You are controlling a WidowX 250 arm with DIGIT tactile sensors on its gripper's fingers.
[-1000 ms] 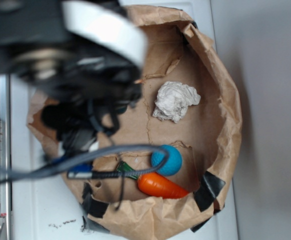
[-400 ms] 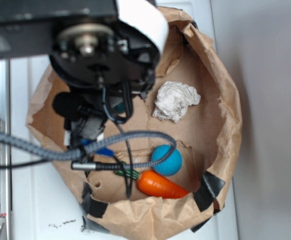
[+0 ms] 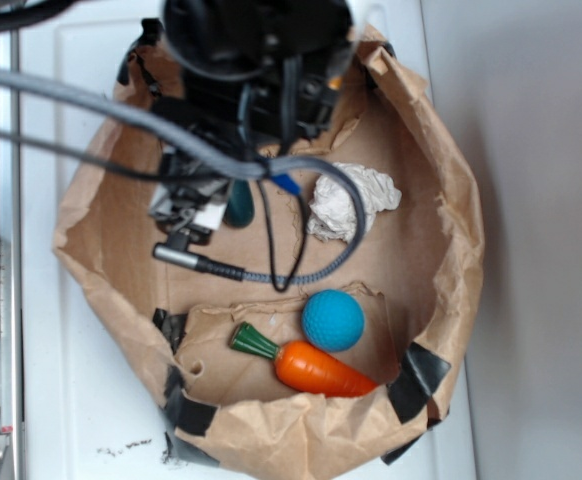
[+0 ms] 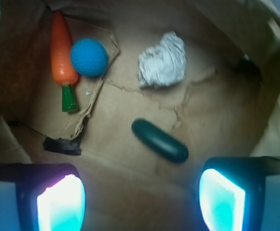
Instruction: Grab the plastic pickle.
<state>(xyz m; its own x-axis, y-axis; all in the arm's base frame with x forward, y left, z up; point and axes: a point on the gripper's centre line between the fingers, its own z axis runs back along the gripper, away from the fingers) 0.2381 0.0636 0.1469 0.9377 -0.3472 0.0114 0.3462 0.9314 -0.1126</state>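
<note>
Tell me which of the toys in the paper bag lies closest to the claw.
The dark teal-green oblong plastic pickle, lying alone just ahead of the open claw. The orange toy carrot and blue ball sit together farther off.

The robot's black, rounded arm housing [image 3: 256, 35] fills the top of the exterior view, with thick grey braided cables [image 3: 91, 100] and thinner black wires [image 3: 286, 100] running from it, one ending in a silver cylindrical metal plug [image 3: 176, 256] beside a small blue connector [image 3: 287, 184]. In the wrist view the black-framed gripper [image 4: 140, 199] shows two broad fingers, their inner pads [image 4: 61, 202] glowing pale cyan, the left one tinged pink.
</note>
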